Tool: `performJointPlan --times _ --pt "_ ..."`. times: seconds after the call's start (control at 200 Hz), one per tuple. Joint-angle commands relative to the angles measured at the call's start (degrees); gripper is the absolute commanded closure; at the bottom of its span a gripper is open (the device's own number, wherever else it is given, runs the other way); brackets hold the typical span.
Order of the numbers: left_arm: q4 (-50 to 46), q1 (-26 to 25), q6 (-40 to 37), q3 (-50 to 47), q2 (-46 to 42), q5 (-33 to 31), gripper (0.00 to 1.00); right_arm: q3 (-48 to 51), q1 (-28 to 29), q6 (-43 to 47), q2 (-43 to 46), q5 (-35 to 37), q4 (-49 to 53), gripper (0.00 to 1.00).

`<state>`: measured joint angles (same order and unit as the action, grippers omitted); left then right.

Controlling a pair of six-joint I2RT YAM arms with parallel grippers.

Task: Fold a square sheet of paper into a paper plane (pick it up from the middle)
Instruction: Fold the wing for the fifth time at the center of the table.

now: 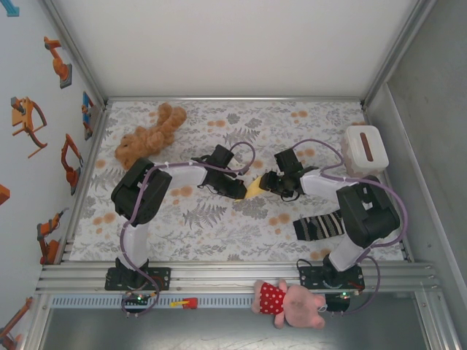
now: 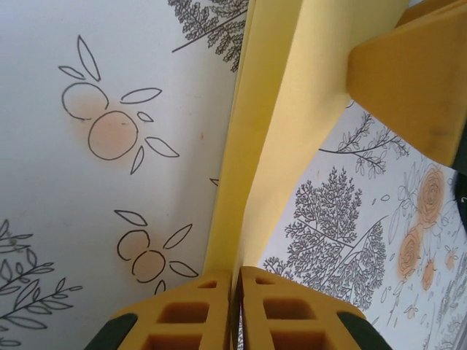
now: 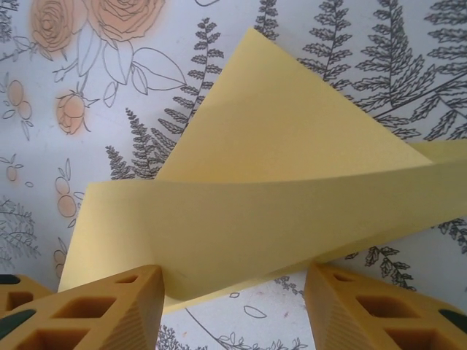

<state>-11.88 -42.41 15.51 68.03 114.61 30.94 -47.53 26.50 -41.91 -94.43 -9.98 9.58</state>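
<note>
Partly folded sheet of paper [image 1: 255, 188] sits between the two arms at the middle of the floral surface [image 1: 219, 222].

The left end effector [image 2: 238, 306] is pinched shut on a creased edge of the sheet, its two yellow fingers [image 2: 193, 317] pressed together with only the paper's thickness between them. The right end effector [image 3: 233, 302] stands wide open, one finger on either side of a folded strip of the sheet, clamping nothing. One triangular flap rises behind that strip. The paper lies well apart from the brown teddy [image 1: 149, 138], the striped sock [image 1: 319, 224] and the white box [image 1: 365, 148].
</note>
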Motion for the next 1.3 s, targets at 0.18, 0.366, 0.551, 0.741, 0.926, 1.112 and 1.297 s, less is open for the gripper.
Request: performJointPlan --times 0.18,0.366,0.551,0.741,0.926,1.112,1.297 --pt "0.52 -2.22 2.05 -1.22 -0.38 -3.65 0.88 3.68 0.28 -0.36 10.08 0.82 0.57 0.44" --pt "1.51 -2.68 5.75 -2.0 -0.35 -4.56 0.88 7.55 0.22 -3.85 12.25 -4.52 -6.45 0.52" --pt "2.22 -3.11 7.23 -2.16 0.24 -4.04 0.88 8.01 0.23 -8.01 8.78 -11.67 -15.04 0.74" --pt "1.93 -3.2 7.37 -2.02 0.35 -3.87 0.88 5.79 0.27 -8.81 4.83 -13.64 -17.33 0.79" --pt "1.86 -3.25 7.38 -1.92 0.39 -3.6 0.88 4.03 0.22 -8.79 1.87 -14.67 -18.28 0.81" --pt "1.78 -3.2 7.51 -1.94 0.56 -3.25 0.88 3.23 0.22 -8.65 0.48 -13.4 -16.79 0.81" --pt "1.71 -3.21 7.51 -2.21 0.62 -2.66 0.87 3.23 0.22 -7.86 0.13 -10.48 -13.44 0.82"
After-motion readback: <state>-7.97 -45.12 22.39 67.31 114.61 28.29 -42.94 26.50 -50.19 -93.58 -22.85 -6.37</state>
